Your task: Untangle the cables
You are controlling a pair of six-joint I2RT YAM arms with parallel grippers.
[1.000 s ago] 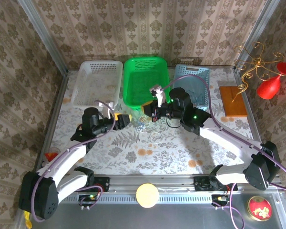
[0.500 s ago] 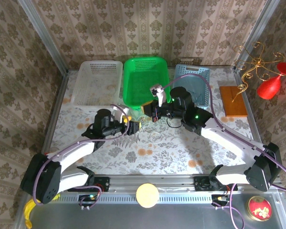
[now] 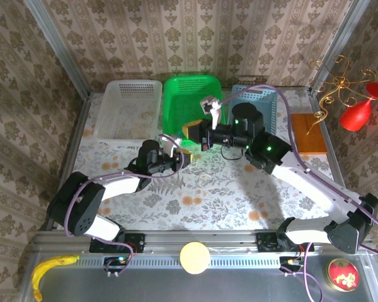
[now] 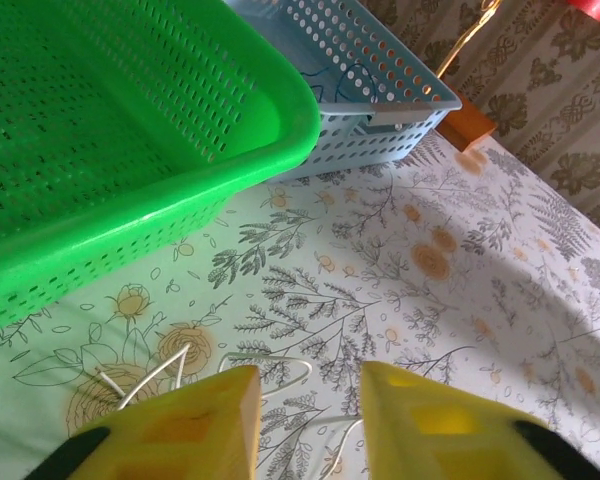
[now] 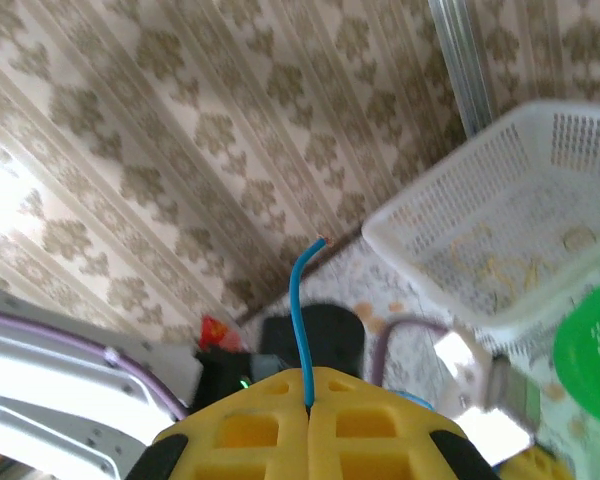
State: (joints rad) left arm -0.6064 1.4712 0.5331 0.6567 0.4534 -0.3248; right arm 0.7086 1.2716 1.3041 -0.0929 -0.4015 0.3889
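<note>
Pinching a thin blue cable [image 5: 296, 300]: your right gripper [image 5: 308, 385]; left gripper [image 4: 310, 400] spread.
Pulling now may cinch the pale cream cable [image 4: 265, 356].

This is a robot test cell dressed up as a home. Damask wallpaper panels [image 3: 195, 38] hang between bare aluminium posts [image 3: 57, 49]. The worktop [image 3: 227, 195] wears a floral cloth. Two robot arms [image 3: 315, 182] are mounted on a metal rail [image 3: 201, 238] at its near edge. A row of plastic baskets [image 3: 192, 94] and a red glass ornament [image 3: 359, 110] stand at the far side.

Three baskets [image 3: 129, 110] [image 3: 189, 104] [image 3: 269, 110], two arms [image 3: 113, 185] [image 3: 315, 182], several blue cables [image 5: 299, 330], one banana [image 3: 47, 270].
</note>
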